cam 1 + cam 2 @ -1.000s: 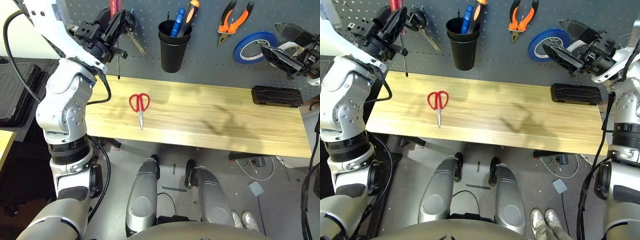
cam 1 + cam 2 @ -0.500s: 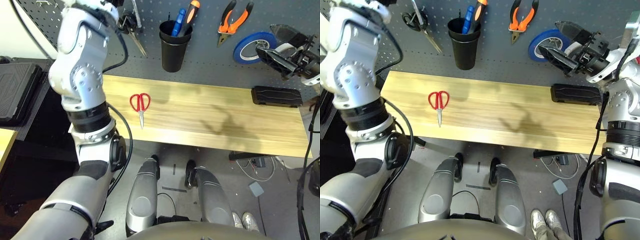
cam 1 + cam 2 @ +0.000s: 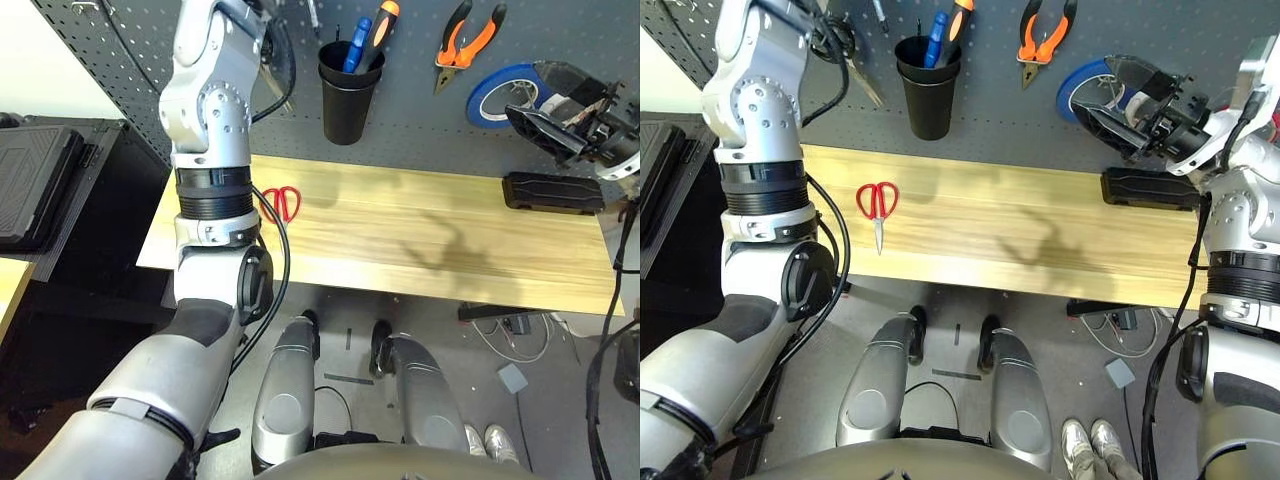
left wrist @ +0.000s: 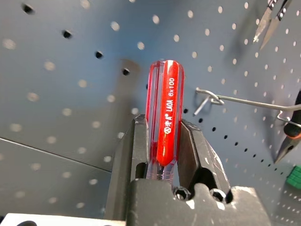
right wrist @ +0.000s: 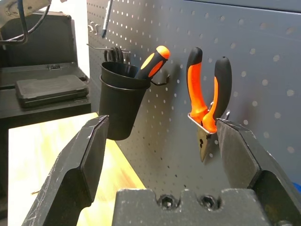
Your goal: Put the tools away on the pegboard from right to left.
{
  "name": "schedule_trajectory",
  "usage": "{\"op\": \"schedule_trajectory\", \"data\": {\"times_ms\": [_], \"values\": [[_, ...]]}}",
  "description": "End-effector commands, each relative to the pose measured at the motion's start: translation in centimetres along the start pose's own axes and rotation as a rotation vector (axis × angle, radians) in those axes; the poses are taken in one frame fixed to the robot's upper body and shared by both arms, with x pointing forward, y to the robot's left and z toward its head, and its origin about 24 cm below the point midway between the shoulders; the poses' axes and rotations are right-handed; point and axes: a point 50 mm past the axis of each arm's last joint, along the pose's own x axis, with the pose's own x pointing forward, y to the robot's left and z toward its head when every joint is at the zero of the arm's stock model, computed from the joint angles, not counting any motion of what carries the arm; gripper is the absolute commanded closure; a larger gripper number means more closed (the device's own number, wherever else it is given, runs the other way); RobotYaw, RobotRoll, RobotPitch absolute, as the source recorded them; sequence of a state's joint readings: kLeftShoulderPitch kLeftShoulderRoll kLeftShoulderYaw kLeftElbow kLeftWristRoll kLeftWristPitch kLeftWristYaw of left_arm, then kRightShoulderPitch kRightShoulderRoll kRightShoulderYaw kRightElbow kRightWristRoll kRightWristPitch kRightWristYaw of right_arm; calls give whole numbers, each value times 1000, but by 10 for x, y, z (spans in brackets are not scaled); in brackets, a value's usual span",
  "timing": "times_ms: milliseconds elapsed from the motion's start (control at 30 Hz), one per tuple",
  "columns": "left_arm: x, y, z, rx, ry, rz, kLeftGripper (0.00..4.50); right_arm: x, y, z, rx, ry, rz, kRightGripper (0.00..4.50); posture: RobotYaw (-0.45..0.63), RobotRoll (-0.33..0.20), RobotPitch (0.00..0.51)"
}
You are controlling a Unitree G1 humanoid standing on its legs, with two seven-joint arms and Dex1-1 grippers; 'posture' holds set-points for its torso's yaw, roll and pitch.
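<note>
In the left wrist view my left gripper (image 4: pixel 163 126) is shut on the red-handled screwdriver (image 4: pixel 164 94), held close to the pegboard (image 4: pixel 70 70) beside a bare metal hook (image 4: pixel 221 100). My left arm (image 3: pixel 212 110) rises past the top of the head views. Red-handled scissors (image 3: pixel 877 203) lie flat on the wooden table (image 3: pixel 1040 240) at its left. The orange-and-black pliers (image 3: pixel 468 40) hang on the pegboard (image 3: pixel 420 120). My right gripper (image 3: pixel 560 112) hangs open and empty at the right, in front of the blue tape roll (image 3: pixel 505 92); its wrist view faces the pliers (image 5: pixel 207 94).
A black cup (image 3: pixel 349 90) on the pegboard holds blue- and orange-handled tools. Black-handled scissors (image 3: pixel 845 50) hang left of it. A black case (image 3: pixel 553 192) lies at the table's back right. A dark side table (image 3: pixel 50 190) stands to the left.
My left arm has swung up and to the right with the screwdriver, and its gripper has left the head views past the top. It now covers part of the red scissors. The right gripper barely moved.
</note>
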State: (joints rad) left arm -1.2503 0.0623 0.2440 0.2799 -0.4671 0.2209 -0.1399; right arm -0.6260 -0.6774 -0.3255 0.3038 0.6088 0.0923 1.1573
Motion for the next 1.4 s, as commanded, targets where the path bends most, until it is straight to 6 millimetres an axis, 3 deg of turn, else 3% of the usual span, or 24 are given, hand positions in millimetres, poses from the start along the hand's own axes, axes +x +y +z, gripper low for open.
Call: {"op": "schedule_trajectory", "data": {"times_ms": [33,367,600,933,1167,1400], "values": [[5,-7,-10,0,9,-34,3594,-2,4,0,-19,6,-2,0,137,0,222],[2,3,-37,33,41,5,3594,-3,6,-2,-36,9,-20,0,121,0,219],[-15,0,-66,102,129,-63,3594,-3,8,-4,-42,11,-27,0,119,0,222],[-27,-2,-63,128,156,-95,44,1,10,-6,-35,4,-19,0,132,0,225],[-34,-2,-31,177,108,-101,44,5,13,-10,-18,-6,-5,0,148,0,231],[-74,3,-11,265,176,-118,44,10,22,-19,17,2,30,0,175,0,250]]}}
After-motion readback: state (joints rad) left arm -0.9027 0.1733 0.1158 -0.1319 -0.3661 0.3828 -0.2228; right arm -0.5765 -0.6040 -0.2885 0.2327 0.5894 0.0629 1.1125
